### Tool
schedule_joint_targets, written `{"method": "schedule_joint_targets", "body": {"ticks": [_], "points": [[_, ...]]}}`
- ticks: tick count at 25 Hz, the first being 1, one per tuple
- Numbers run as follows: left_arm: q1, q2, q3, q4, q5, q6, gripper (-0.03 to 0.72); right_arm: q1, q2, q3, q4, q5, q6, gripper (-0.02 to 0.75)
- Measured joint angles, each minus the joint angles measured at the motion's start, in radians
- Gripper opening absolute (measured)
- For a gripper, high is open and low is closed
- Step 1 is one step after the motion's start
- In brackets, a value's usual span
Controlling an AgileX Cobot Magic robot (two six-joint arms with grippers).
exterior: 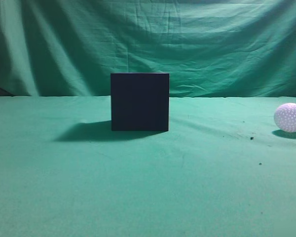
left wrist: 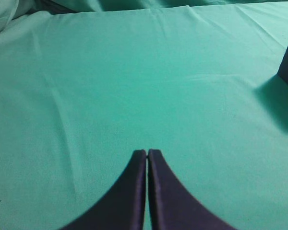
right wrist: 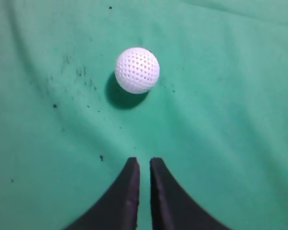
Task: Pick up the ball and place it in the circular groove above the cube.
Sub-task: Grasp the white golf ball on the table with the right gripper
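Green cloth table, cube, ball (apart)

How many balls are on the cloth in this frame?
1. The ball lies at the far right of the exterior view, apart from the cube; the cube could hide another.

We find our left end effector with fingertips pressed together, holding nothing; our right end effector is fully closed, also holding nothing.
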Motion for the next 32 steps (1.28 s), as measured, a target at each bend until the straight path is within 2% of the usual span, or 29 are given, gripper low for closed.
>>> {"method": "schedule_joint_targets", "body": {"ticks": [1, 2, 4, 6, 11, 13, 21, 22, 23, 25, 29, 32], "points": [[0.000, 0.000, 0.000, 0.000, 0.000, 0.000, 0.000, 0.002, 0.033, -0.026, 0.008, 0.002, 0.000, 0.050], [0.000, 0.000, 0.000, 0.000, 0.000, 0.000, 0.000, 0.002, 0.072, -0.052, 0.016, 0.002, 0.000, 0.050], [0.000, 0.000, 0.000, 0.000, 0.000, 0.000, 0.000, 0.002, 0.138, -0.094, 0.027, 0.002, 0.000, 0.141], [0.000, 0.000, 0.000, 0.000, 0.000, 0.000, 0.000, 0.002, 0.204, -0.130, 0.030, 0.002, 0.000, 0.248], [0.000, 0.000, 0.000, 0.000, 0.000, 0.000, 0.000, 0.002, 0.338, -0.186, 0.036, -0.033, -0.011, 0.572], [0.000, 0.000, 0.000, 0.000, 0.000, 0.000, 0.000, 0.002, 0.382, -0.200, 0.038, -0.052, -0.016, 0.630], [0.000, 0.000, 0.000, 0.000, 0.000, 0.000, 0.000, 0.002, 0.545, -0.265, 0.037, -0.085, -0.018, 0.617], [0.000, 0.000, 0.000, 0.000, 0.000, 0.000, 0.000, 0.002, 0.557, -0.273, 0.037, -0.090, -0.018, 0.566], [0.000, 0.000, 0.000, 0.000, 0.000, 0.000, 0.000, 0.002, 0.568, -0.277, 0.037, -0.092, -0.018, 0.566], [0.000, 0.000, 0.000, 0.000, 0.000, 0.000, 0.000, 0.002, 0.583, -0.284, 0.037, -0.097, -0.018, 0.498], [0.000, 0.000, 0.000, 0.000, 0.000, 0.000, 0.000, 0.002, 0.589, -0.292, 0.038, -0.096, -0.016, 0.315], [0.000, 0.000, 0.000, 0.000, 0.000, 0.000, 0.000, 0.002, 0.591, -0.333, 0.052, -0.051, -0.016, 0.319]]}}
